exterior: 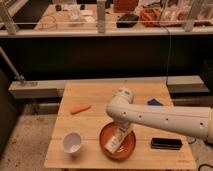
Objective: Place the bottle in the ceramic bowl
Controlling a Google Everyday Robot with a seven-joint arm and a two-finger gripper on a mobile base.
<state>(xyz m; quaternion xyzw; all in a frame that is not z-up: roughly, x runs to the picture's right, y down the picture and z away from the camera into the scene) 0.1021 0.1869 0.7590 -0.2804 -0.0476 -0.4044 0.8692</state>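
The orange-red ceramic bowl (126, 149) stands on the wooden table (95, 125) near its front edge. The small white boxy bottle (113, 145) is inside the bowl, at its left part, tilted. My gripper (121, 135) reaches down into the bowl from the white arm (160, 119) that comes in from the right, and it is right at the bottle's top. The arm's wrist hides the back of the bowl.
A small white cup (72, 142) stands at the front left of the table. An orange carrot-like piece (80, 108) lies at the left middle. A black flat device (166, 143) lies at the right front, and a blue object (155, 102) is behind the arm.
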